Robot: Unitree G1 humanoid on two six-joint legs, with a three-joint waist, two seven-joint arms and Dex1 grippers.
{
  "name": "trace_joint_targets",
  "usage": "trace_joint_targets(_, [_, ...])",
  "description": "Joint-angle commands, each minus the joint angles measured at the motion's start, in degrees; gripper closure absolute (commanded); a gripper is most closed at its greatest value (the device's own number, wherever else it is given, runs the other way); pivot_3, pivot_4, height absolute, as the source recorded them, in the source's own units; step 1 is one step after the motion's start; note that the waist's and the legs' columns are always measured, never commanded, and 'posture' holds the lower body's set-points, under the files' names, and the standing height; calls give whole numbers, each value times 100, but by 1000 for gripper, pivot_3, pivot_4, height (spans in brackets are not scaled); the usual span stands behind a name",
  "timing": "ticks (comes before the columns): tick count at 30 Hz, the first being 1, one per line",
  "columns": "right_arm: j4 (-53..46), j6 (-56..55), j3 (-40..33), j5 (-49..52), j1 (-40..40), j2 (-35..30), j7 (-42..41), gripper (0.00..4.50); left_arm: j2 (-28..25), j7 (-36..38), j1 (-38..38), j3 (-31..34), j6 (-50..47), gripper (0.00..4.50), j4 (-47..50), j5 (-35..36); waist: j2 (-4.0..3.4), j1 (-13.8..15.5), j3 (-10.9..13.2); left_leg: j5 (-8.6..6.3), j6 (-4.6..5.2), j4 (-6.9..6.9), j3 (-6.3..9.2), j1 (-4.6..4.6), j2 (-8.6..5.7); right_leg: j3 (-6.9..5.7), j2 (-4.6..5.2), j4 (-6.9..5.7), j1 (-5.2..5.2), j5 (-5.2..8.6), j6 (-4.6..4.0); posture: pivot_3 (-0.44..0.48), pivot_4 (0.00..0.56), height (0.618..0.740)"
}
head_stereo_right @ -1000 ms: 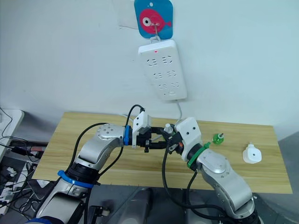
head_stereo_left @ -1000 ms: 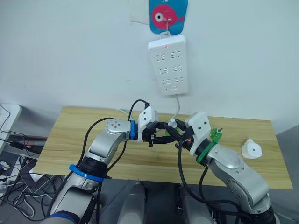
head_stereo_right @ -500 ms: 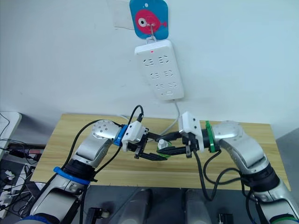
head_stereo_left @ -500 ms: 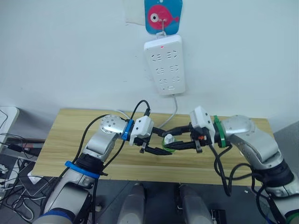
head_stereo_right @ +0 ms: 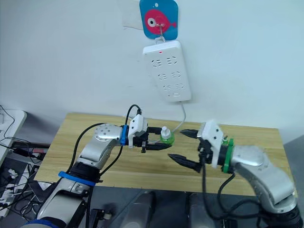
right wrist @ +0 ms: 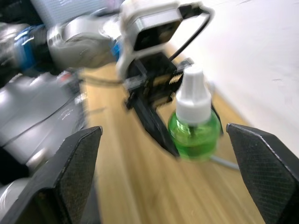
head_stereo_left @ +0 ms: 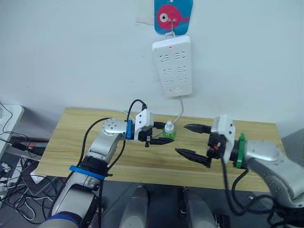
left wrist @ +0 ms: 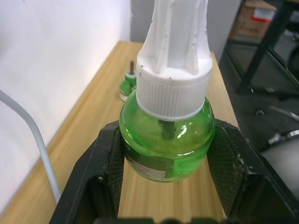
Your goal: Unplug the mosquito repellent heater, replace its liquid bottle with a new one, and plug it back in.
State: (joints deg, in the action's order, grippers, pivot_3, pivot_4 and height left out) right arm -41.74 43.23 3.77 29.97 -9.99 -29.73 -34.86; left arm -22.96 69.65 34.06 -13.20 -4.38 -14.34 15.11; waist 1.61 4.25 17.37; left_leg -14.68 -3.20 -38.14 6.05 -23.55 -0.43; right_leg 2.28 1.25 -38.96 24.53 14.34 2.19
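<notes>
Gripping the green liquid bottle point(head_stereo_left: 168, 131) by its round body, the left gripper point(head_stereo_left: 162, 134) has a black finger pressed to each side of it; the bottle stands upright with its white cap on top, held above the wooden bench point(head_stereo_left: 71, 137) near the middle of the far edge. Facing it from the right side of the bench, the right gripper point(head_stereo_left: 194, 141) hangs with its two fingers spread wide apart and nothing between them, well clear of the bottle. A second green bottle point(left wrist: 127, 84) stands on the bench top beyond the held one, close to the far edge by the wall. On the wall above the far edge hangs the white power strip point(head_stereo_left: 172, 65), under a blue hook with a pink fish point(head_stereo_left: 173, 15), and its white cable point(head_stereo_left: 179, 112) drops to the bench just behind the held bottle
</notes>
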Motion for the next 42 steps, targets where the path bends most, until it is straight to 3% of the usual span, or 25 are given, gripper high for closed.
trace_joint_targets(1, [-110,-193,409,-746,-58,480,1039,44,73,-253,-94,112,-111,2290,363,41,0,-12,-1,1,-1,1,-1,2,1,1,-1,-1,0,0,0,234,255,740])
trace_joint_targets(8, [96,-274,623,-1098,-78,1034,1564,44,84,-237,-30,29,-161,2290,378,23,0,2,-1,7,-12,3,0,2,-2,-1,1,4,0,0,0,230,256,740])
trace_joint_targets(9, [125,-300,640,-1110,-76,1097,1598,205,106,-255,36,31,-121,2290,308,-6,0,2,-1,3,-6,4,0,2,-1,-1,0,4,0,1,0,226,255,740])
trace_joint_targets(11, [170,-319,664,-1120,-86,1174,1604,601,134,-279,119,46,-84,2290,212,-34,0,1,-1,2,-4,4,1,2,-1,-2,-1,4,0,0,0,226,254,740])
trace_joint_targets(18, [274,-457,783,-1145,-109,1260,1539,3271,158,-256,92,-7,-95,2290,263,-51,0,-12,-2,2,-4,6,0,2,0,-3,-2,4,0,1,0,227,254,740])
trace_joint_targets(19, [271,-468,792,-1148,-106,1263,1527,3414,161,-251,82,-12,-98,2290,274,-55,0,-12,-2,2,-3,6,0,2,0,-2,-2,4,0,1,0,227,254,740])
trace_joint_targets(25, [292,-491,740,-1012,-144,1176,1254,3415,87,-71,3,-38,-124,2290,383,-2,0,-13,-2,2,-3,6,0,2,0,-2,-2,4,0,1,0,239,244,740])
trace_joint_targets(28, [443,-602,575,-503,-346,639,160,3415,-108,404,-142,-89,-90,2290,619,169,-1,-28,-3,2,-3,6,-3,2,-1,0,-2,4,0,0,-1,241,239,740])
trace_joint_targets(30, [833,-768,517,-64,-710,22,-1165,3415,-328,869,-302,-146,78,2290,807,256,-1,-28,-3,1,-2,5,-3,3,0,-1,-2,5,-2,0,-1,247,239,740])
trace_joint_targets(33, [1634,-1064,608,191,-1389,-482,-2528,3415,-537,1344,-468,-184,150,2290,1057,427,0,-23,-3,1,-1,9,-1,10,1,-4,-2,8,-10,1,-1,269,235,740])
trace_joint_targets(37, [2856,-1909,1007,-193,-2154,-439,-3572,3415,-624,1628,-550,-221,201,2290,1213,558,2,-8,-5,1,0,10,-1,19,5,-5,-7,10,-18,1,-1,297,227,740])
trace_joint_targets(40, [3419,-2279,1107,-390,-2490,-345,-3891,3415,-616,1555,-456,-186,366,2290,1039,455,2,31,-5,1,-1,9,-3,20,3,-4,-5,11,-19,1,-1,311,224,740])
trace_joint_targets(42, [3427,-2063,923,-274,-2515,-399,-3814,2681,-596,1397,-378,-147,491,2290,873,317,3,51,-6,1,-2,7,-3,17,-1,-3,-1,11,-18,1,-1,313,223,740])
